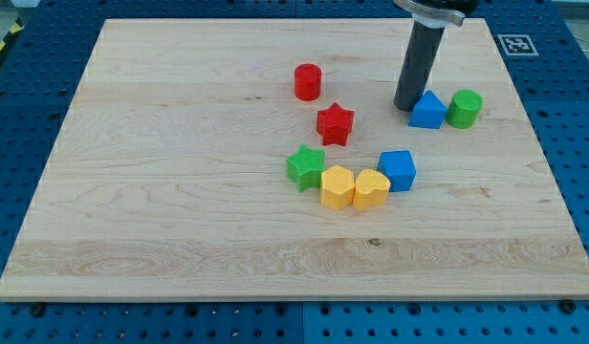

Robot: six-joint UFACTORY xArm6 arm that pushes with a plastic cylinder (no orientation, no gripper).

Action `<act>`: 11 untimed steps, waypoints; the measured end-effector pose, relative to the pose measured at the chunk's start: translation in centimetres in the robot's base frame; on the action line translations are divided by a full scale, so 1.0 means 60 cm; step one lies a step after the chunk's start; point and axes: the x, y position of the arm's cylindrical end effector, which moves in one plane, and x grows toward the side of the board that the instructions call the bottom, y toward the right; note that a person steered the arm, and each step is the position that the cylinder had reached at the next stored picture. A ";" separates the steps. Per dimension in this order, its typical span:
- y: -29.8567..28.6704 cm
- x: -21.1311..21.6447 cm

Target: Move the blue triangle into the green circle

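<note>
Tip (406, 106) touches blue triangle (427, 112) on view's left side; triangle touches green circle (464, 108) on its right. No gripper fitted.

Blue triangle (427, 111) flat on board, touching green circle (464, 108).

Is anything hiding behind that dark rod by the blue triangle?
Only bare wood shows around my tip, which sits just left of the blue triangle, with the green circle on its right. The strip of board directly behind the rod is covered.
</note>
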 end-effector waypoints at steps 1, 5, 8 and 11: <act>0.001 0.000; -0.012 0.037; -0.008 0.009; 0.018 0.009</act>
